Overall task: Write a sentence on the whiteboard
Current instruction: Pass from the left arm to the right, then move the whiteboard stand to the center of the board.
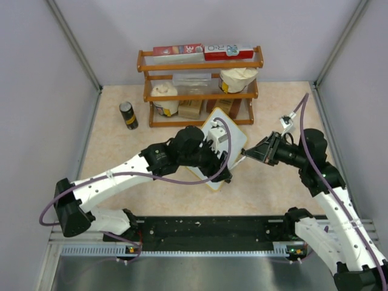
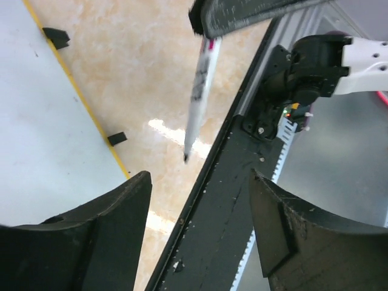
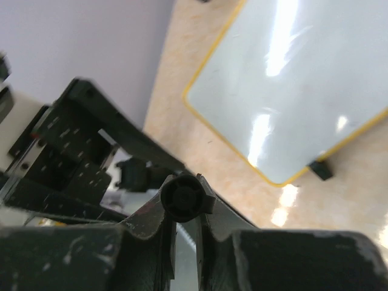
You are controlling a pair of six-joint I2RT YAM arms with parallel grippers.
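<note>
Near the tabletop's middle, from above, you see the whiteboard (image 1: 236,142) before the wooden rack (image 1: 206,96). Left wrist: left end effector (image 2: 199,182) spread beside the board. Right wrist: right end effector (image 3: 185,207) pinching a marker (image 3: 182,195).

A shelf rack (image 1: 203,96) stands at the back of the surface (image 1: 273,194), about midway across. Two boxes (image 1: 227,51) lie side by side on its top shelf, and a bag (image 1: 239,79) sits on the shelf below, towards the right. A can (image 1: 128,114) stands on the surface just left of the rack. In front of the rack, near the middle, is the whiteboard (image 1: 238,140). The left arm crosses over it from the near left, so the left gripper (image 2: 199,182) hangs by its near edge. The right gripper (image 1: 247,154) is just beside the board's right edge with a marker (image 2: 201,73) between its fingers. The marker's tip hangs at about the board's right edge.
</note>
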